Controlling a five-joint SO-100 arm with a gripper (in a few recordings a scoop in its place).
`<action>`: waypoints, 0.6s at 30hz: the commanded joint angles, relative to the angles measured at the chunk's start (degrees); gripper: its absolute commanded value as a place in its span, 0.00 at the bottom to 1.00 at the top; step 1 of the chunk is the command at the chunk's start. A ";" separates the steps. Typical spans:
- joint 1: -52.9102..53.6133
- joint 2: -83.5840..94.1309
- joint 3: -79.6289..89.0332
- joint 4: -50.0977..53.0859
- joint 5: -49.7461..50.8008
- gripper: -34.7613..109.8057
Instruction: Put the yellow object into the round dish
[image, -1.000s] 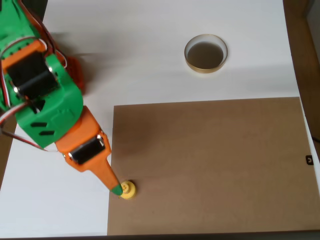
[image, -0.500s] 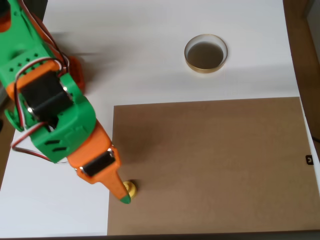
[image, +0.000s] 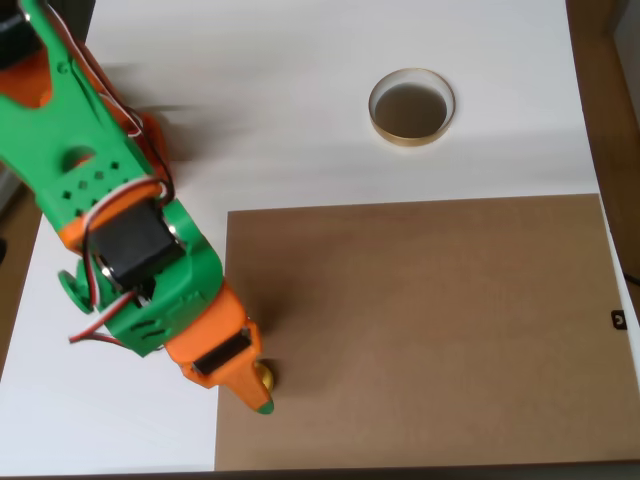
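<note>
No writing I can read from here; on the left I see one green and orange plastic arm, its pincer pointing down at the brown board's lower left corner; I cannot tell whether it is open or closed; one yellow piece peeks out beside its tip; one round gold-rimmed dish sits well apart on the white worktop.

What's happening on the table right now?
In the overhead view, the green and orange arm reaches down to the brown board's lower left edge, its gripper right over the yellow object, which is mostly hidden beneath it. Whether the fingers have closed on it can't be made out. The round dish sits empty on the white table, far up and to the right.
</note>
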 joint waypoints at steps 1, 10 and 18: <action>0.09 0.18 -3.52 -0.44 -0.53 0.44; 0.26 -4.13 -3.78 -2.20 -0.70 0.43; 0.70 -7.91 -3.87 -4.04 -0.88 0.43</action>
